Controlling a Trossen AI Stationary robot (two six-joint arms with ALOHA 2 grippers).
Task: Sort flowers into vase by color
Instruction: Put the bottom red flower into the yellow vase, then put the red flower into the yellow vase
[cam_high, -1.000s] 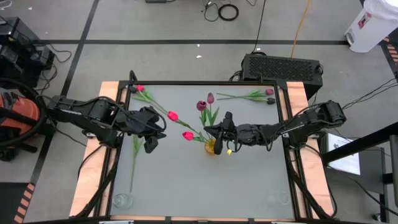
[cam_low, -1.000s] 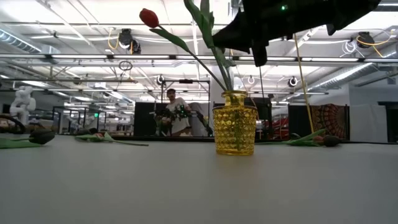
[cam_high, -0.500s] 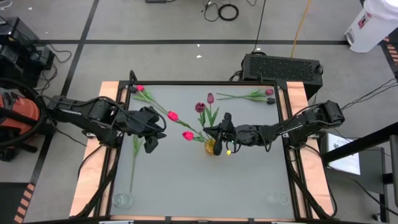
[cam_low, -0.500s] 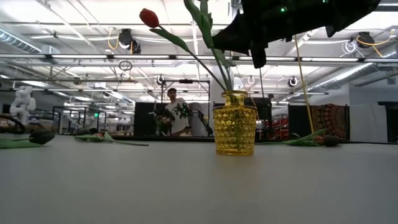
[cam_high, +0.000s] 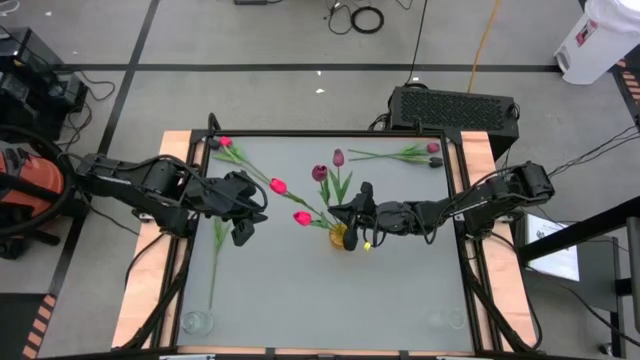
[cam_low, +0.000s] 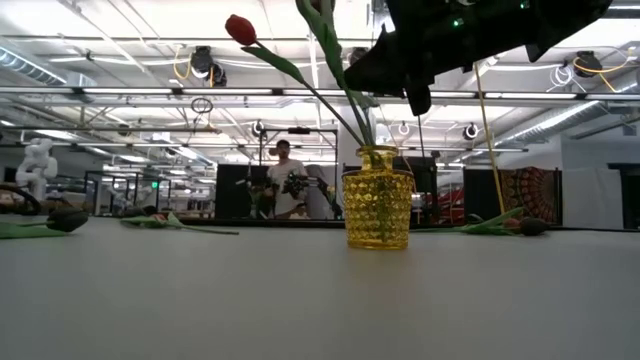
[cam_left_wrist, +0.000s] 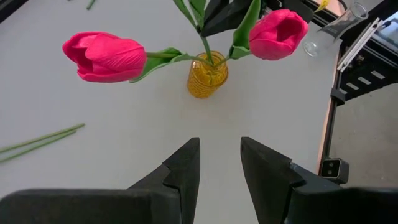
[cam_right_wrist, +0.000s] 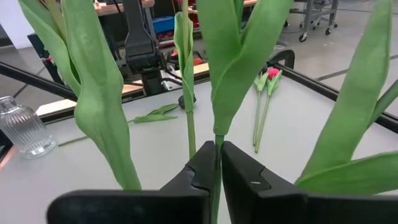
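At the far left edge of the table (cam_high: 300, 300), near the front corner, a clear glass vase (cam_high: 197, 322) stands with one long stem (cam_high: 214, 270) lying beside it. My left gripper (cam_left_wrist: 219, 165) hovers over the left side of the table, fingers (cam_left_wrist: 186, 163) parted with a plain gap and nothing between them; through that gap, well ahead, I see the yellow vase (cam_left_wrist: 208, 77). Behind my left gripper, a pink tulip (cam_high: 225, 143) lies near the back left corner. Moving right, two pink heads (cam_high: 277, 186) lean out of the yellow vase toward my left side, and two darker heads (cam_high: 321, 172) rise just behind it. The yellow vase stands near the table's middle, and my right gripper (cam_right_wrist: 217, 163) sits directly above its mouth. Here my fingers (cam_right_wrist: 198, 167) are nearly together, pinching a thin green stem (cam_right_wrist: 216, 168) that runs straight up between them into broad leaves (cam_right_wrist: 242, 50). Further right, another tulip (cam_high: 405, 153) lies flat by the back right corner, apart from both hands. In the room beyond, a person (cam_low: 284, 180) stands far off.
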